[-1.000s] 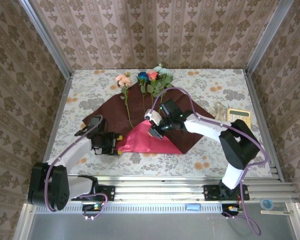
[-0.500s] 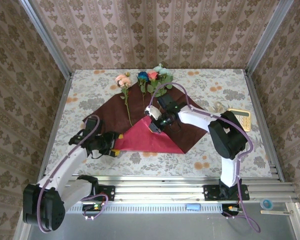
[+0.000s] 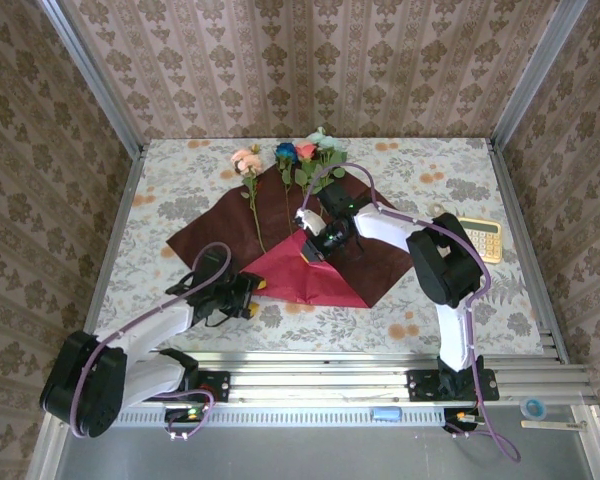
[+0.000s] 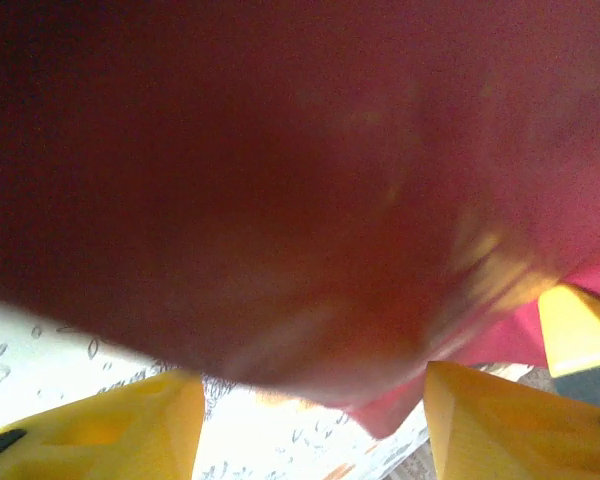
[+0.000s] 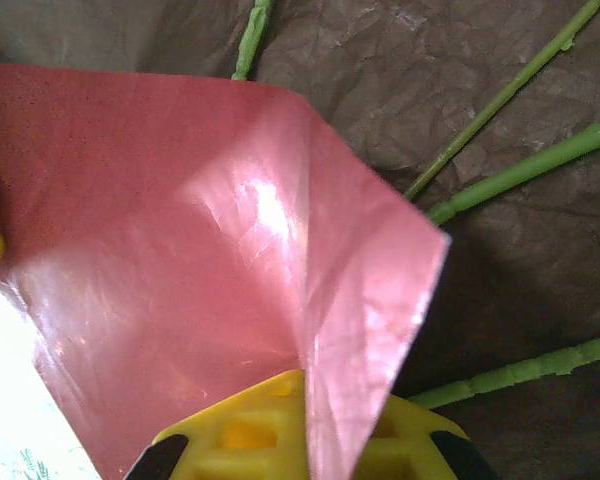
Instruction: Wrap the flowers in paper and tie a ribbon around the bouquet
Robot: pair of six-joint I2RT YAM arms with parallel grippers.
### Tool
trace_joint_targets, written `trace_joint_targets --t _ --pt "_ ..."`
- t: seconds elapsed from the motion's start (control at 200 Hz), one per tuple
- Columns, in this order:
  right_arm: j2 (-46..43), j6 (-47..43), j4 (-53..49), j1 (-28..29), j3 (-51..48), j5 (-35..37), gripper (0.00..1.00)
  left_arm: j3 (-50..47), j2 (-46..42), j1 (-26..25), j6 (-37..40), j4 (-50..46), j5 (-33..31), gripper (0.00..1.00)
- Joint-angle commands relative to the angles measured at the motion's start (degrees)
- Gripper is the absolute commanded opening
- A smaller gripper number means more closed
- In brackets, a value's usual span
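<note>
Worktop [image 3: 180, 180] has a floral-print cloth. The paper [image 3: 220, 225] lies flat across the middle as a big creased sheet with a matte dark maroon face. Its near corner is folded back toward the far side as a triangular flap [image 3: 300, 280], which shows a glossier, brighter crimson underside. Right gripper [image 3: 313, 243] sits at the flap's tip. In the right wrist view its yellow fingers [image 5: 230, 435] are pressed together, pinching the paper edge between them, and the flap drapes over and hides part of them. Left gripper [image 3: 248, 290] is low at the flap's left corner. In the left wrist view its fingers [image 4: 100, 425] are spread wide, with a point of paper hanging into the gap between them; the sheet there is blurred and very close to the lens, so I can't tell whether it touches either finger. The flowers [image 3: 300, 155] lie at the far edge of the sheet. The pink, blue, red and teal heads are off the paper, and the thin green stems [image 5: 530, 160] run down onto the maroon face, some going under the flap. Calculator [image 3: 478, 236] is on the cloth to the right, beside the right arm.
</note>
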Motion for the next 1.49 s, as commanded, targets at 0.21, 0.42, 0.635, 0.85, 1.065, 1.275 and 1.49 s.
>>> trace_joint_targets --t 0.21,0.42,0.635,0.85,1.065,1.275,1.49 --pt "-0.4 0.5 -0.7 -0.5 0.3 -0.4 0.00 -1.7 0.8 -1.0 0.5 3.1 -8.1 0.23" --pt "-7.1 -0.4 5.6 -0.6 -6.3 8.3 0.39 -2.0 0.3 -0.7 1.2 2.5 -8.7 0.00" --pt "-25.4 -10.2 24.7 1.5 -26.6 14.6 0.53 -0.5 1.5 -0.1 2.2 0.3 -6.4 0.00" --pt "-34.2 -24.7 27.9 16.3 -38.6 29.3 0.60 -0.4 1.6 0.7 2.2 0.3 -5.1 0.00" --pt "-28.1 -28.3 35.9 26.7 -40.9 46.1 0.61 -0.3 1.8 2.0 1.3 -0.8 -2.7 0.00" --pt "-21.4 -32.6 37.1 28.7 -39.8 52.5 0.57 0.2 2.9 3.0 1.5 -0.7 -0.9 0.00" --pt "-18.8 -36.3 38.1 28.8 -40.4 57.6 0.40 1.5 3.8 5.5 2.7 -1.3 0.6 0.00"
